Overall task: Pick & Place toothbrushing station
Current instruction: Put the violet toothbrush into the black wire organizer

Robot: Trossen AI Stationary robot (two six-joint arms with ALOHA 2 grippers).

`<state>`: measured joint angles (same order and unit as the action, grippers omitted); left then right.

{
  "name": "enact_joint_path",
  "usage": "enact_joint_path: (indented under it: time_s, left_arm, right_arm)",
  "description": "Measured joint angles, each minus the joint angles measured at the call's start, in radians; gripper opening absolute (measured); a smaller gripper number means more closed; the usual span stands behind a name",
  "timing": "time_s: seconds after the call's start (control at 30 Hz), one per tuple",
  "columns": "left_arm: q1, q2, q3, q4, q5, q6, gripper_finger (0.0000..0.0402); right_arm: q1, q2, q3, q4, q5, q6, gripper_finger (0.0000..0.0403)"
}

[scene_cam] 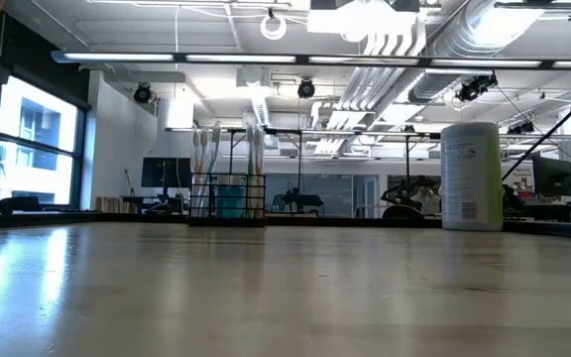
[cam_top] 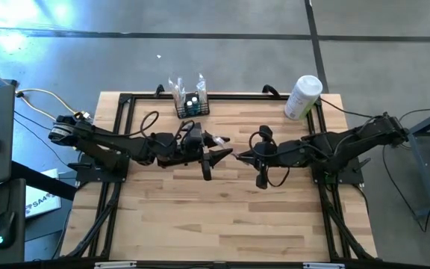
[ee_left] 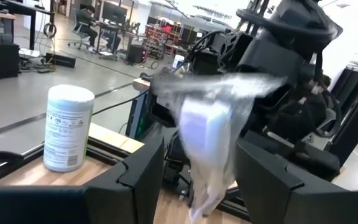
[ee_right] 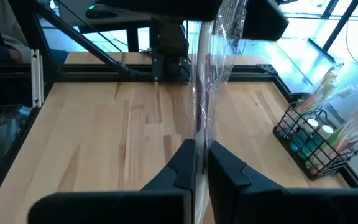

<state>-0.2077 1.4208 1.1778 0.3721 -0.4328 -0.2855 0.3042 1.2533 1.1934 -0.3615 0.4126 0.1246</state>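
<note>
In front of the toothbrushing station (cam_top: 192,104), the right end effector holds one clear plastic wrapper and the left end effector (cam_top: 216,155) is open around it.

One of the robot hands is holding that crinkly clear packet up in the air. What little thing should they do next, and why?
Probably a gentle handover from right to left. The left gripper and right gripper meet mid-table above the wood, the left part open around one clear plastic packet, and the right's fingers are shut on its edge. The black rack waits at the far edge, so passing the packet to the left gripper seems to come first.
</note>
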Motion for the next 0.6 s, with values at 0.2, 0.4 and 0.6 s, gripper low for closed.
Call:
enact_joint_path:
  time_s: [0.2,0.4,0.6]
  left_arm:
    - [0.000,0.000,0.000,-0.009,0.000,0.031,0.0166]
    - [0.000,0.000,0.000,-0.009,0.000,0.054,0.0095]
    - [-0.001,0.000,0.000,-0.007,0.008,0.117,0.0014]
  right_arm:
    - [0.000,-0.001,0.000,0.008,0.004,-0.021,0.0010]
    - [0.000,-0.001,0.000,0.008,0.005,-0.024,0.0010]
    - [-0.001,-0.001,0.000,0.008,0.009,-0.029,0.0009]
